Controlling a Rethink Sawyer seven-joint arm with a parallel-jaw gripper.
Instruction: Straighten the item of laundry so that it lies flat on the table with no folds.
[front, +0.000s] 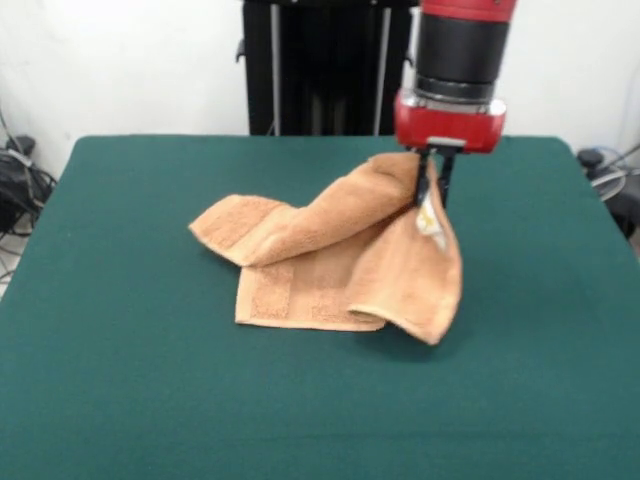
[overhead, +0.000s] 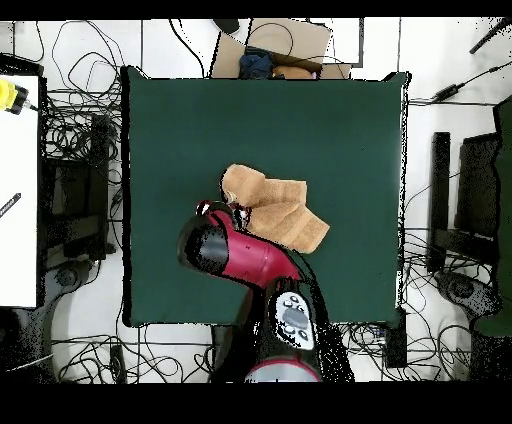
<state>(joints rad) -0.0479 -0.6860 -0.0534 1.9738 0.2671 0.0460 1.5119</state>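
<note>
The orange-tan towel (front: 330, 255) lies crumpled near the middle of the dark green table (front: 130, 380). One corner is lifted, and the cloth hangs from it in folds with a white tag (front: 430, 218) showing. My gripper (front: 432, 178) is shut on that raised corner, at the towel's right end in the front view. The rest of the towel rests on the table, folded over itself. In the overhead view the towel (overhead: 275, 205) lies just above the red arm (overhead: 245, 255).
The robot's black pedestal (front: 325, 65) stands behind the table's far edge. Cables and equipment (overhead: 75, 190) lie on the floor around the table. A cardboard box (overhead: 280, 45) sits beyond the table's top edge in the overhead view.
</note>
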